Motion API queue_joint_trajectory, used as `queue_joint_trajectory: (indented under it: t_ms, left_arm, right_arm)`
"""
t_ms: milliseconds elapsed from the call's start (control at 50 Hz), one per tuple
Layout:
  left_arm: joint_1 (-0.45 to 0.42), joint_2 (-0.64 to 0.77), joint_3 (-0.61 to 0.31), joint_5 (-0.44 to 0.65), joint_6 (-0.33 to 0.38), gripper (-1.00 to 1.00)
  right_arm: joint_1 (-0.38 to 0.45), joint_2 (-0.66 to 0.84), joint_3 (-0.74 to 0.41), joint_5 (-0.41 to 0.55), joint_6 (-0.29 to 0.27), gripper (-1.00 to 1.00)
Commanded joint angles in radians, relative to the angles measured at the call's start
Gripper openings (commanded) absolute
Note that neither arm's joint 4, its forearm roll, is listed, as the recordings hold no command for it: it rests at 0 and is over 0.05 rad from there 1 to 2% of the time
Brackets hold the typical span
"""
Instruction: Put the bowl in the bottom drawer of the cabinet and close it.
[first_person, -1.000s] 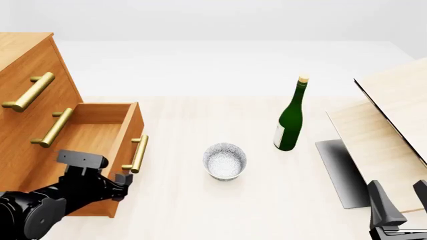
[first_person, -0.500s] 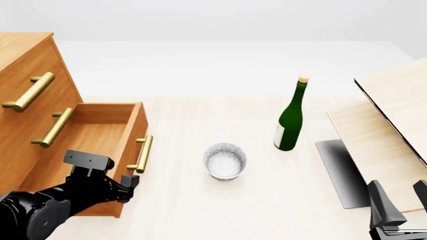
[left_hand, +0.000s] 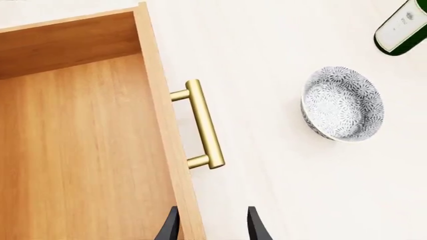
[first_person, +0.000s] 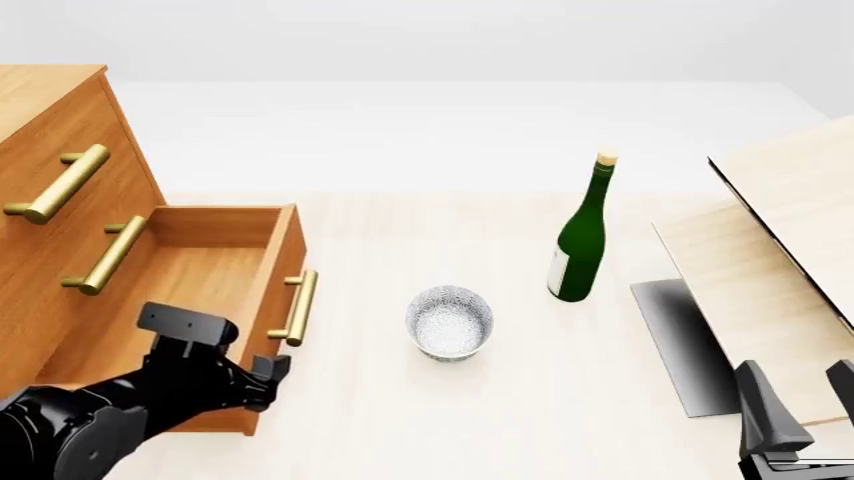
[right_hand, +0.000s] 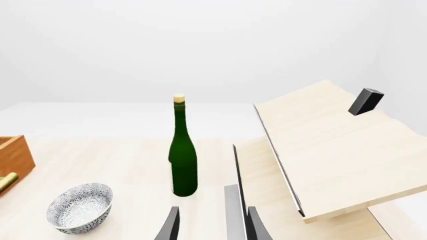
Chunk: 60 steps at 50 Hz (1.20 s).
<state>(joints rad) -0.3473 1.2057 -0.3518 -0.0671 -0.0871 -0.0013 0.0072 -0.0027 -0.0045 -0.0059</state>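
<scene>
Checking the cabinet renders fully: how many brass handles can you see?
3, all on the cabinet: top drawer handle, middle drawer handle, and the open bottom drawer handle. None seems hidden.

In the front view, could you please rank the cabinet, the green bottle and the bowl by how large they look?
1. Cabinet, by far the largest, though cropped at the picture's edge.
2. Green bottle, tall and slim.
3. Bowl, smallest, clearly shorter than the bottle.
</scene>
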Motion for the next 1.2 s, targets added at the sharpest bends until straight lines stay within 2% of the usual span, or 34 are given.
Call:
queue_joint_trajectory:
  t_ms: [20, 700, 1200]
  left_arm:
    - [-0.027, -0.006, -0.001, 0.003, -0.015, 1.00]
    - [-0.100, -0.022, -0.003, 0.012, -0.029, 1.00]
    - [-0.072, -0.143, 0.016, 0.078, 0.003, 1.00]
  right_arm:
    - [0.000, -0.001, 0.000, 0.001, 0.000, 1.00]
    - [0.000, -0.001, 0.000, 0.001, 0.000, 1.00]
    - [0.000, -0.001, 0.000, 0.001, 0.000, 1.00]
